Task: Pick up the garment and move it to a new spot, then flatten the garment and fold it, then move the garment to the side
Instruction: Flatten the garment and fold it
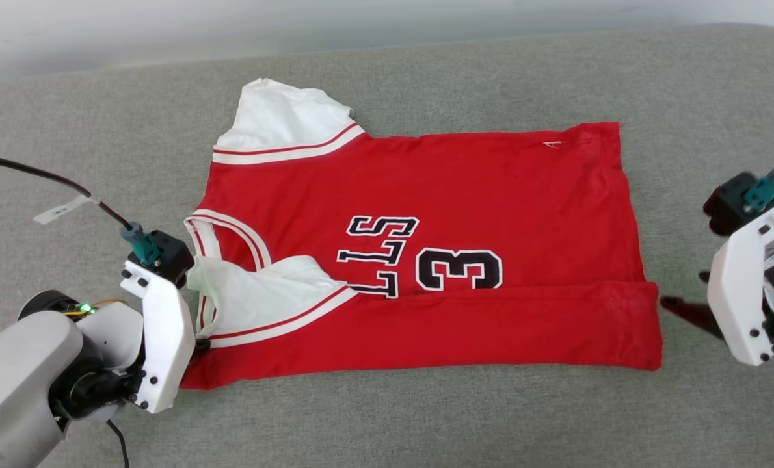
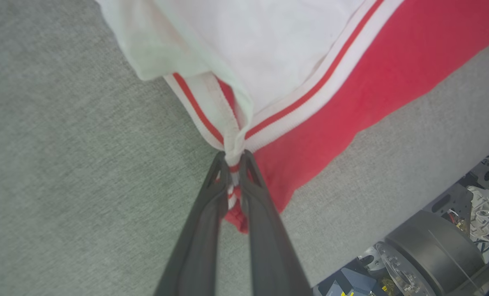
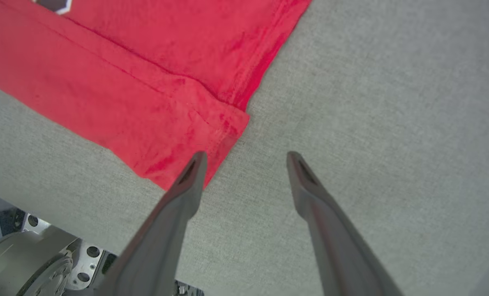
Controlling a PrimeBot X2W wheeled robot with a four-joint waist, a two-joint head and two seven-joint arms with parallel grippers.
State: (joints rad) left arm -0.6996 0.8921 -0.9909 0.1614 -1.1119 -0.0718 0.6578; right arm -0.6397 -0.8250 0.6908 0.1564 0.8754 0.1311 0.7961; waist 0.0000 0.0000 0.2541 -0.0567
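Grey surface [image 1: 686, 91] open around garment [image 1: 491, 188], left arm [image 1: 162, 338], right arm [image 1: 741, 292] flanking

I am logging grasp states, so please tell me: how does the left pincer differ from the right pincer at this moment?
The left pincer is shut on the garment, pinching its striped trim by the folded white sleeve; the right pincer is open and holds nothing. The left pincer is at the garment's collar end; the right pincer is beside the hem corner, over the grey surface. Both have two long dark fingers.
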